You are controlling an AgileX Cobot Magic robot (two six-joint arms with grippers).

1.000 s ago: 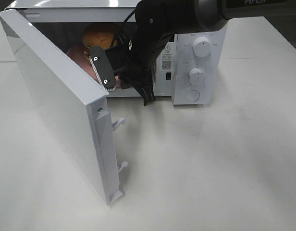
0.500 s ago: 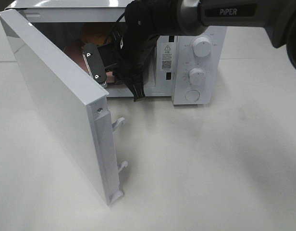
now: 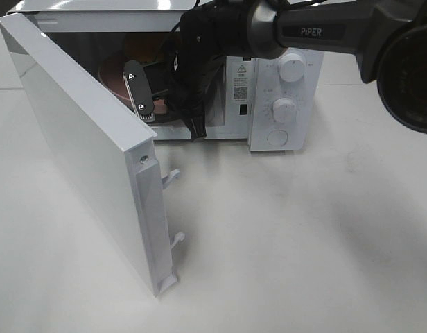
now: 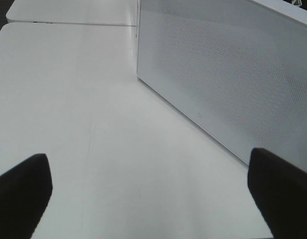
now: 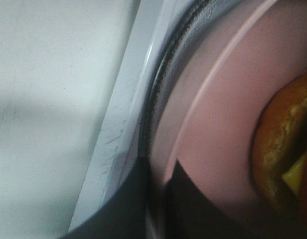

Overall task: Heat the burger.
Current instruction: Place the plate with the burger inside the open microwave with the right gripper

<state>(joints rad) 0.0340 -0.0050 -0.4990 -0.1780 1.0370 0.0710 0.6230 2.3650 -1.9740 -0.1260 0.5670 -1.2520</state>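
Burger on pink plate, inside the open microwave: loading step.
Right gripper pinches the plate rim; left gripper gapes wide outside the microwave. Next, probably: release, back out, shut the door.

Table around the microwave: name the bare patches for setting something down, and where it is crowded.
Bare: the wide table stretch right of the open door and in front of the control panel; also the table on the door's outer side. Crowded: the microwave mouth, filled by the right arm, pink plate and burger.
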